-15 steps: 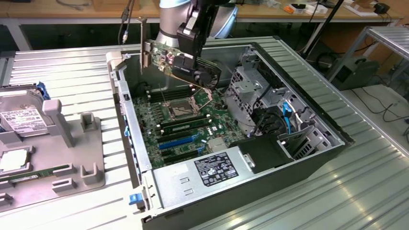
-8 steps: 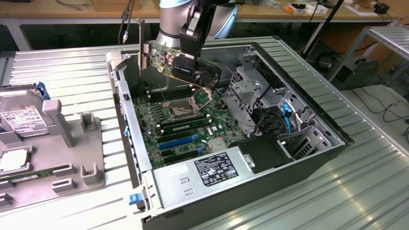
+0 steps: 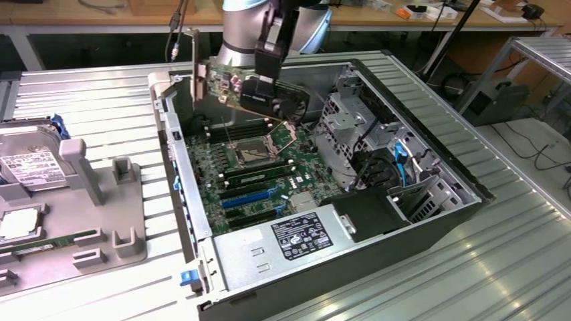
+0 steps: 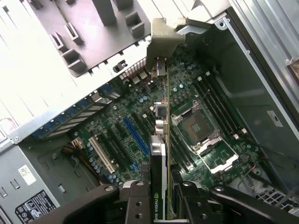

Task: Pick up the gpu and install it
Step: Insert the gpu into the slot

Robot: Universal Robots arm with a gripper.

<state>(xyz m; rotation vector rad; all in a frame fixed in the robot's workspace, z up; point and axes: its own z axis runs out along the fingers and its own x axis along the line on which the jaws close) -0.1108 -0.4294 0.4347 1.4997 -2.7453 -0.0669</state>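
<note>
Pickup done: end effector (image 4: 161, 207) pinching the gpu (image 4: 159, 154) on edge, hanging above the motherboard (image 4: 117, 121) inside the open case (image 3: 357, 274), apparently clear of the slots. Seating left to do. Counted: one end effector, one gpu, one motherboard, one case; farther off on the worktop (image 3: 499, 254), one grey tray (image 3: 116, 221), one hard drive (image 3: 27, 167).

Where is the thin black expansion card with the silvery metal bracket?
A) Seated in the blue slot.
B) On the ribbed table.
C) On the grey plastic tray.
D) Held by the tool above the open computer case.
D: the tool clamps the thin black expansion card above the green motherboard.
</note>
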